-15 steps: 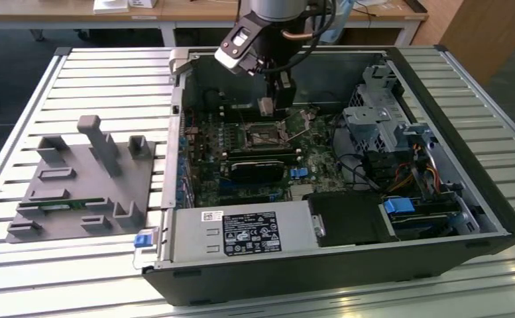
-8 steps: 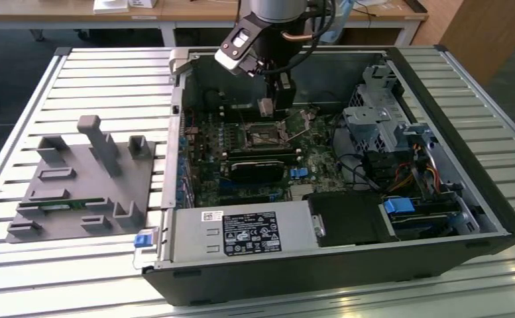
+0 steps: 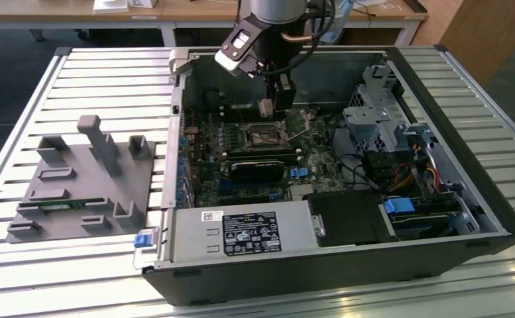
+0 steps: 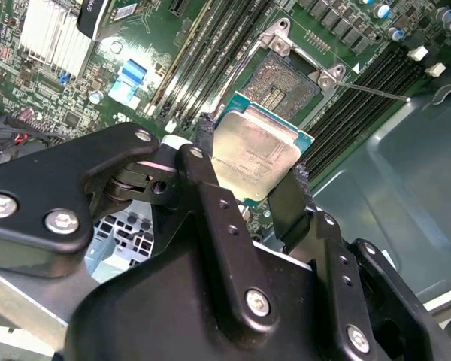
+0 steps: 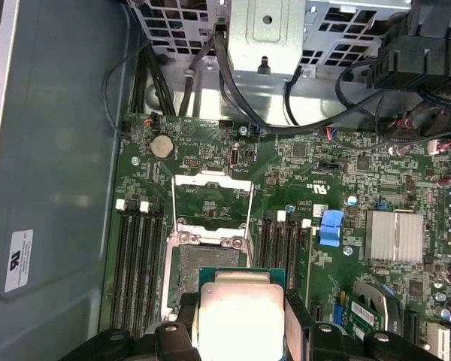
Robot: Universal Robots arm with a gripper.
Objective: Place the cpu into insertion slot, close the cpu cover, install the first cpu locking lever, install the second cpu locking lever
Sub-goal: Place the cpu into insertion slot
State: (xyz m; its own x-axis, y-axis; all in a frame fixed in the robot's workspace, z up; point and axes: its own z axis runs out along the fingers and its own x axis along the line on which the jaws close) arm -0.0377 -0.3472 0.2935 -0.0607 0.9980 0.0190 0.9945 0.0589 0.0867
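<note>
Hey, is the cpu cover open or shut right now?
Open. In the first wrist view the cpu cover is swung back off the insertion slot, whose dark centre lies bare.

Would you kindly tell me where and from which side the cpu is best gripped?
By two opposite side edges, coming down onto its flat metal top. The cpu is a thin square plate, so probably only its edges offer purchase. In the second wrist view the gripper pinches it that way, near the insertion slot.

The arm [image 3: 280,10] points down, the jaws of its gripper [image 4: 252,153] clamped on opposite edges of the cpu [image 4: 259,143].
</note>
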